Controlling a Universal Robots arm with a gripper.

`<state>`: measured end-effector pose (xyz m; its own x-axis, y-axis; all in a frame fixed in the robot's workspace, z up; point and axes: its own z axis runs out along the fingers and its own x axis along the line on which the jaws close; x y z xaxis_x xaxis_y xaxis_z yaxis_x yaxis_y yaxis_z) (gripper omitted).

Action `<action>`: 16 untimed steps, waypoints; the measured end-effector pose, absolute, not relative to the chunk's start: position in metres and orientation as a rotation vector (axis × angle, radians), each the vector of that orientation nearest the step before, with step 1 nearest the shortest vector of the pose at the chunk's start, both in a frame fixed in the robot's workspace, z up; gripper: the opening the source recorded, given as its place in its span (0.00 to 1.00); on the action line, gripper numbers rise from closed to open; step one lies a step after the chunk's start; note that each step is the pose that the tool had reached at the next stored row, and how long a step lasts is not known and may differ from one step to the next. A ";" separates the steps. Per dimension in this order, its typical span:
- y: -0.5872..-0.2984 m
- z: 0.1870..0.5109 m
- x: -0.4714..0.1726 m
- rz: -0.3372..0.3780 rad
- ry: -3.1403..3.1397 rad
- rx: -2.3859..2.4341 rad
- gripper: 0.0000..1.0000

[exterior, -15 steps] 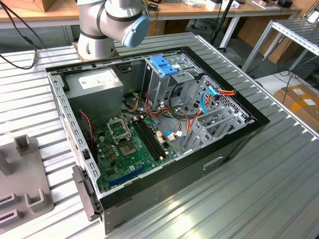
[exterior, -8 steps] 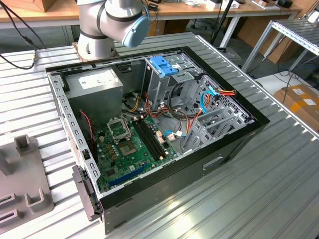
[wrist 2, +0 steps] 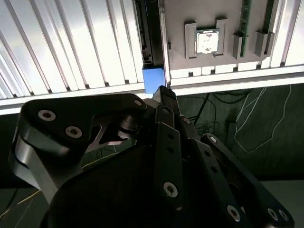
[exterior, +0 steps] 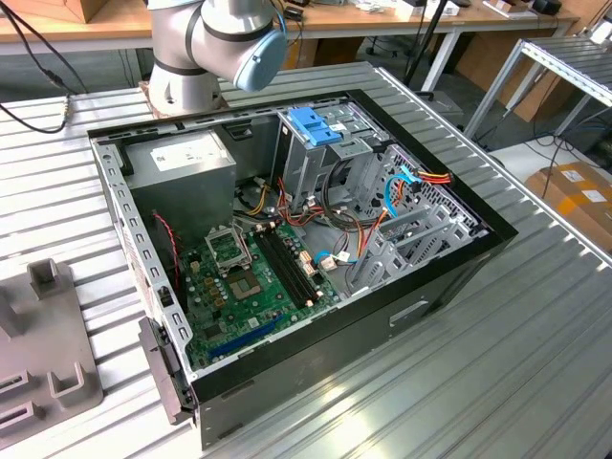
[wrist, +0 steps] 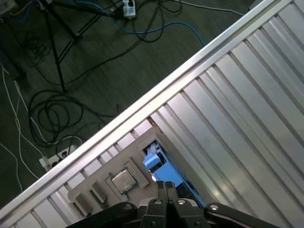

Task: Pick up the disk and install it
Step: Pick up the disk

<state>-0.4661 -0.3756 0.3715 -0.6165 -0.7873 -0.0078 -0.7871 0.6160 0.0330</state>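
I've got the jaws over the disk (wrist: 159, 164) now. It seems to stand on edge in a slot of the grey tray (wrist: 130, 152), just beside a processor chip (wrist: 124, 180), at the rim of the ribbed surface (wrist: 237, 95). My gripper (wrist: 166, 186) has its tips right at the disk's blue end tab, and the jaws look pressed together with nothing between them.

So by my read the pick-up isn't made yet. The disk is in its tray, not lifted, and the install hasn't begun. The open computer case (exterior: 478, 253) lies well apart from the tray, toward the exterior view's right, with a blue bracket (exterior: 314, 124) at its far side.

What I can't make out is whether the tips touch the tab or hang just above it, because the black linkage covers that spot. The disk's grey body shows only as a thin edge-on strip, and the exterior view cuts the tray off at its left.
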 end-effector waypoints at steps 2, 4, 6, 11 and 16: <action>-0.376 0.372 -0.466 -0.052 -2.785 1.434 0.11; -0.376 0.372 -0.466 -0.051 -2.766 1.471 0.11; -0.376 0.371 -0.466 -0.051 -2.740 1.518 0.11; -0.376 0.371 -0.465 -0.050 -2.633 1.692 0.11; -0.376 0.371 -0.462 -0.049 -2.552 1.809 0.11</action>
<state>-0.4623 -0.3756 0.3710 -0.3311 -0.9436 -0.0078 -0.9432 0.3307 0.0329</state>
